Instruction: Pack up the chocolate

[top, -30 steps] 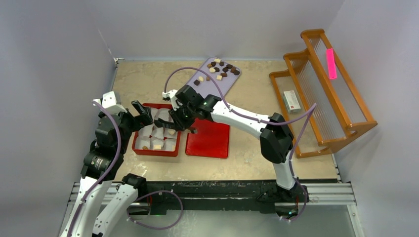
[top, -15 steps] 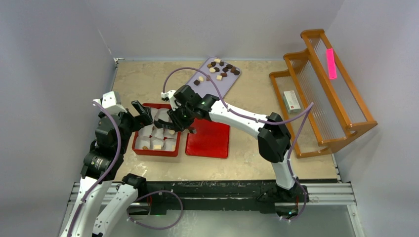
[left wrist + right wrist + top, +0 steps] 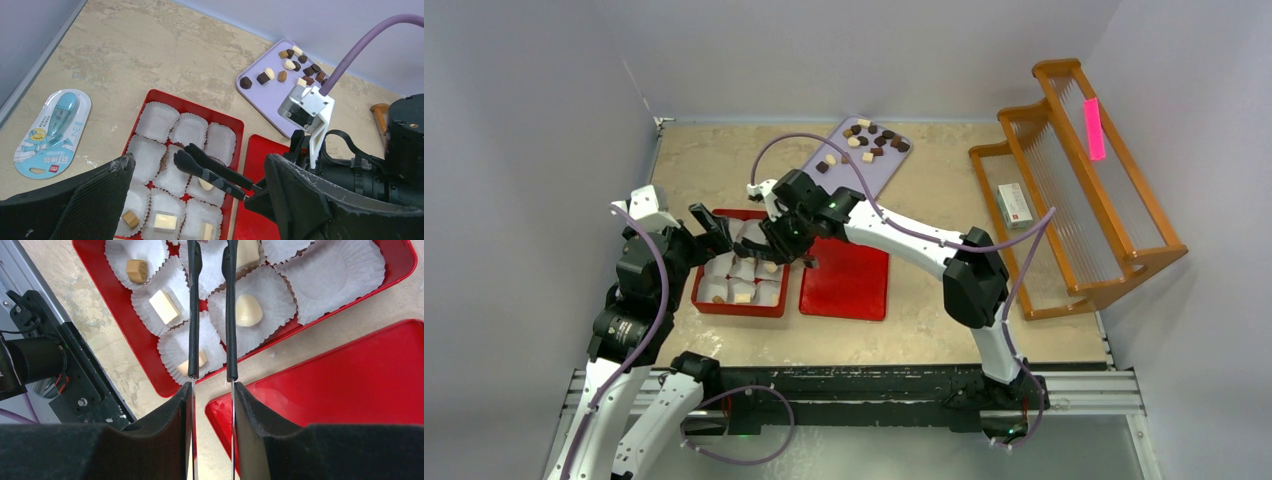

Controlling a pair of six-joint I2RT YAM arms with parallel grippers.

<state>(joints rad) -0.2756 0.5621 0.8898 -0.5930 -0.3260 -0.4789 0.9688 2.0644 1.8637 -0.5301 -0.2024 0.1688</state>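
Note:
Chocolate pieces (image 3: 869, 140), cream and dark, lie on the purple tray (image 3: 270, 97). The red box (image 3: 696, 290) holds white paper cups. A cream piece (image 3: 248, 310) lies in a cup of the middle row. A cream square (image 3: 164, 306), a tan cube (image 3: 135, 270) and another cream piece (image 3: 206, 231) fill the near row. My right gripper (image 3: 212, 390) is shut on black-tipped tongs (image 3: 194, 315) over the box. The tong tips stand apart with nothing between them. My left gripper (image 3: 199, 162) hangs open at the box's left side.
The red lid (image 3: 846, 282) lies right of the box. A blue correction tape pack (image 3: 50, 132) rests on the table to the left. At the right stands a wooden rack (image 3: 1074, 180) with a small box (image 3: 1015, 205) on it.
My right arm has drifted slightly left over the box with the tongs. The left arm has not moved.

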